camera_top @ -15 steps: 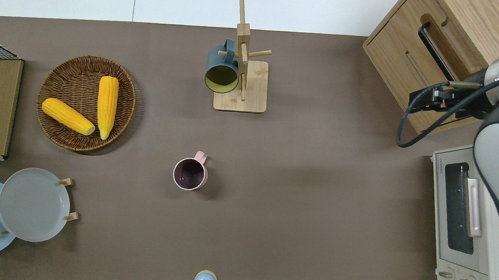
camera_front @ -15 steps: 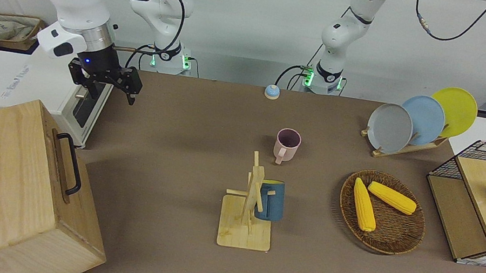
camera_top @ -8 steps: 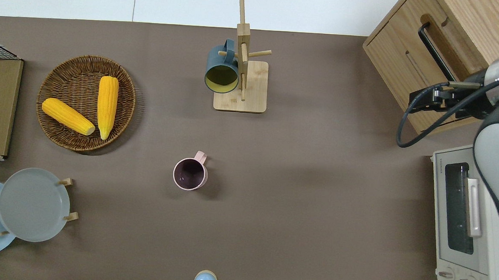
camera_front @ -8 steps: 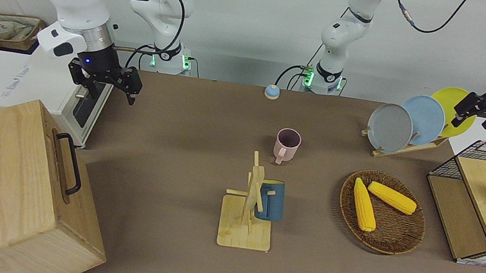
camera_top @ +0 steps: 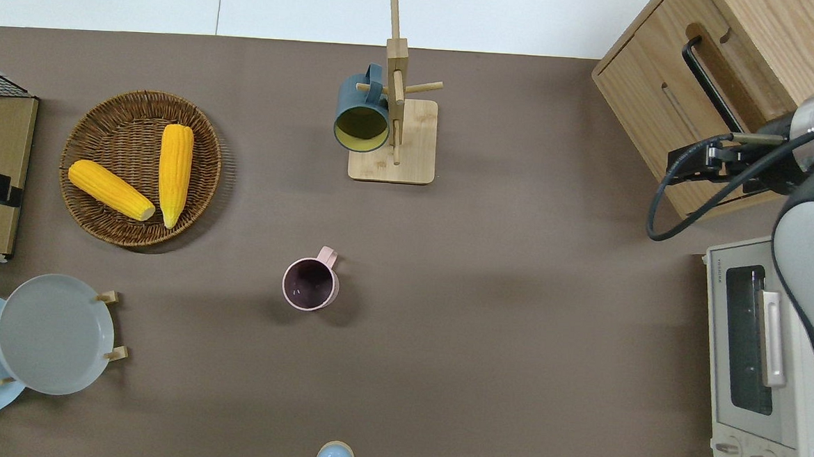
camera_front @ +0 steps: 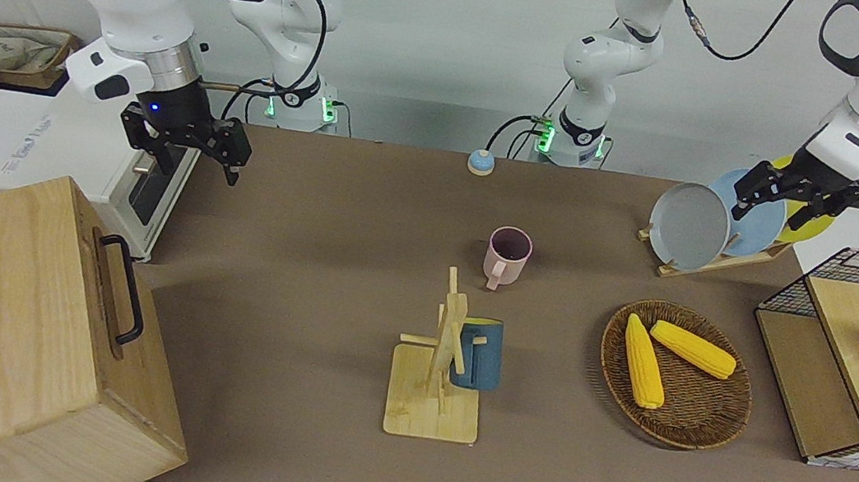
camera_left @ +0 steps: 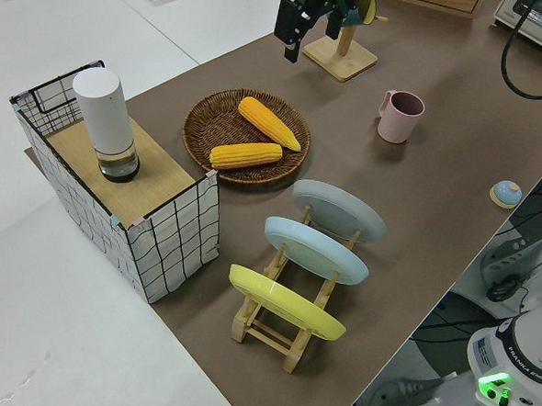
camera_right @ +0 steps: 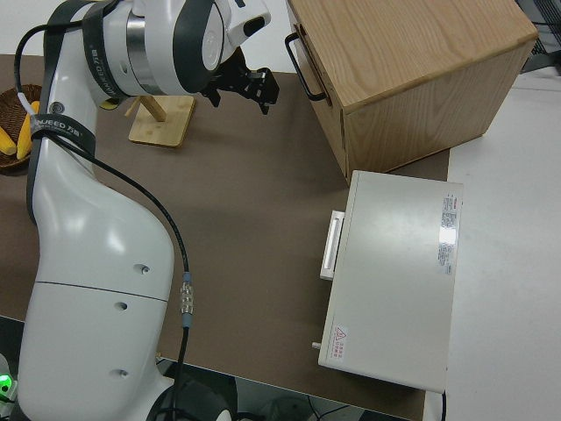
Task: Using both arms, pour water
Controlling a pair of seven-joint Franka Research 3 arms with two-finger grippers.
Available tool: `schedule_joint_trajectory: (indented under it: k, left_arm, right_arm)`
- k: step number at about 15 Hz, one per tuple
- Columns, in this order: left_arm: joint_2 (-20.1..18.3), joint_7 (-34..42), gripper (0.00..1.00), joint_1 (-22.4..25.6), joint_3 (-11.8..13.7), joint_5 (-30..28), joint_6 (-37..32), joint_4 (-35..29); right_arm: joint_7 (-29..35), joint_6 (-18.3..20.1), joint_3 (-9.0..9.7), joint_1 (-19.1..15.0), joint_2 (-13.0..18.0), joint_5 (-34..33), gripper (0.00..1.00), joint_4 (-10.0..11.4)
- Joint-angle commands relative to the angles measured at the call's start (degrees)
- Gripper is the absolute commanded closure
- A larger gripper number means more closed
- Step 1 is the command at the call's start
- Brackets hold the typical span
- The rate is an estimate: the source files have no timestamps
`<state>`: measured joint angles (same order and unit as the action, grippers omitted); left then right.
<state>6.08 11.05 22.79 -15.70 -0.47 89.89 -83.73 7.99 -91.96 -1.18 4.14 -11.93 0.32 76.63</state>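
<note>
Left tool well clear of plates [camera_front: 689, 225], seemingly open and empty; right tool [camera_front: 189, 147] also open, empty.

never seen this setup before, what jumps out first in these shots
Two bright yellow corn cobs in a round wicker basket toward the left arm's end of the table catch the eye first. Mid-table, a blue mug hangs on a wooden mug tree, with a pink mug standing nearer the robots. The left claw hangs open and empty in the air; the right arm is parked.
</note>
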Motion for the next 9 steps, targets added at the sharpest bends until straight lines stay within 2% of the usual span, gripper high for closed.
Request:
schedule_joint_trajectory:
  k: [1, 2, 6, 9]
  left_arm:
    - [-0.72, -0.41, 0.0, -19.74, 16.98, 1.26, -1.2, -0.64]
    - [-0.72, -0.85, 0.0, -22.76, 17.98, 1.61, -1.38, -1.43]
    - [-0.72, -1.03, 0.0, -29.1, 18.34, 0.99, -1.29, -2.58]
    - [-0.72, -0.59, 0.0, -29.29, 17.29, 0.9, -1.38, -2.4]
  right_arm:
    - [-0.96, -0.15, 1.0, -1.15, 1.11, -0.23, 0.005, 1.24]
    - [-0.96, -0.15, 1.0, -1.15, 1.11, -0.23, 0.005, 1.24]
    - [-0.96, -0.15, 1.0, -1.15, 1.11, -0.23, 0.005, 1.33]
    - [-0.96, -0.15, 1.0, -1.15, 1.11, -0.23, 0.005, 1.24]
